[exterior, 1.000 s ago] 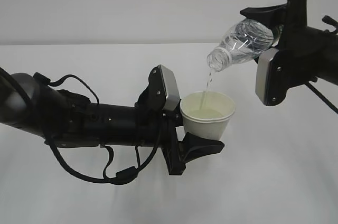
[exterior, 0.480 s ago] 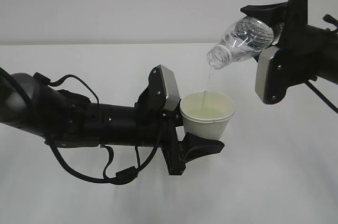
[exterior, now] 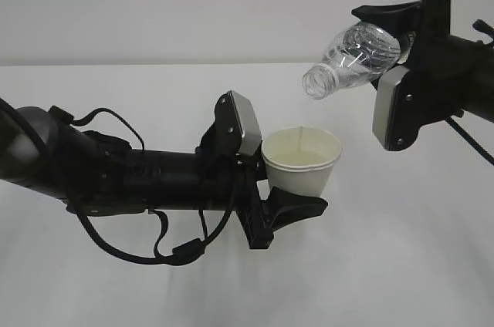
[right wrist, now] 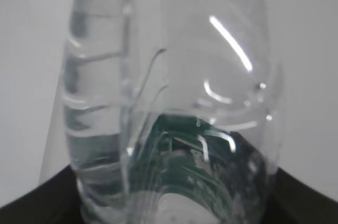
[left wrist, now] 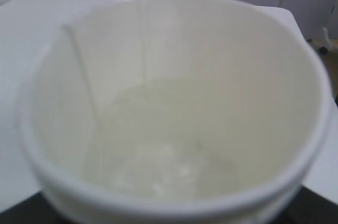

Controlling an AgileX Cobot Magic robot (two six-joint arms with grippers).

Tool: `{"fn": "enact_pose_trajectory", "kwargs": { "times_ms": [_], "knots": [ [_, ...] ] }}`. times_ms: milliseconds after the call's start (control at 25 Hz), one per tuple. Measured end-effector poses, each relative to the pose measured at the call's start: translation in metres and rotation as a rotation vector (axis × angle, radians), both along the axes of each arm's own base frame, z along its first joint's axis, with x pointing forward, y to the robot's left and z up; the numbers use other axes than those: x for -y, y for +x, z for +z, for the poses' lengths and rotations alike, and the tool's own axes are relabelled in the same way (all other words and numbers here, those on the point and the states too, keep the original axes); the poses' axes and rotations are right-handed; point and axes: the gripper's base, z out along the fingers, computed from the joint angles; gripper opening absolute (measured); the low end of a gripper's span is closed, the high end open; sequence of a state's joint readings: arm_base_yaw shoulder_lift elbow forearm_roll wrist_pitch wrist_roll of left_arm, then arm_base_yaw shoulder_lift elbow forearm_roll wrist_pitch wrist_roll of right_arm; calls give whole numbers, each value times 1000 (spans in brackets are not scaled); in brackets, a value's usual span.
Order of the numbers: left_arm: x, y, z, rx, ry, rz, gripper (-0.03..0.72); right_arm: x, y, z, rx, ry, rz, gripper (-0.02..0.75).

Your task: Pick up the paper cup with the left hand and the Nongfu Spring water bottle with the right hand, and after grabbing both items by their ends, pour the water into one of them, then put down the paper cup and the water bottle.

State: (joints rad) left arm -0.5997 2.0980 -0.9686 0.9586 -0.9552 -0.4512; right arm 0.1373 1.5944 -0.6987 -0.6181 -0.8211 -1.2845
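Note:
My left gripper [exterior: 272, 176] is shut on the base of the white paper cup [exterior: 302, 163] and holds it upright above the table. In the left wrist view the cup [left wrist: 174, 205] fills the frame, with clear water [left wrist: 163, 150] pooled at its bottom and a thin thread of water falling in at the far wall. My right gripper [exterior: 390, 55] is shut on the bottom end of the Nongfu Spring water bottle [exterior: 351, 58]. The bottle is tilted, its open mouth pointing down-left just above the cup. Its green label [right wrist: 179, 166] shows through the clear ribbed wall [right wrist: 100, 76].
Both arms hang over a plain white table [exterior: 401, 265], with a pale wall behind it. Black cables [exterior: 166, 244] loop under the left arm. Nothing else stands on the table.
The stream from the bottle's mouth to the cup has thinned until it barely shows. The cup has shifted slightly. The bottle keeps its tilt.

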Motion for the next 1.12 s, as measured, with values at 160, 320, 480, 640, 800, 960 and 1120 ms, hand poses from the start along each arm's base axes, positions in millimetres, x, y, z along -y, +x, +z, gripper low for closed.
{"fn": "enact_pose_trajectory", "kwargs": {
  "times_ms": [160,320,480,640,800,960,1120],
  "knots": [
    [0,0,0,0,0,0,453,0,0,0,2,1,1,472],
    [0,0,0,0,0,1,452,0,1,2,7,2,1,472],
    [0,0,0,-1,-1,2,452,0,1,2,8,3,1,471],
    [0,0,0,-1,-1,4,452,0,1,2,8,3,1,471],
    [0,1,0,-4,-5,11,452,0,1,2,9,1,2,471],
    [0,1,0,-4,-6,13,452,0,1,2,11,-1,2,471],
    [0,1,0,-4,-6,13,451,0,1,2,18,-11,3,471]
  ]
}}
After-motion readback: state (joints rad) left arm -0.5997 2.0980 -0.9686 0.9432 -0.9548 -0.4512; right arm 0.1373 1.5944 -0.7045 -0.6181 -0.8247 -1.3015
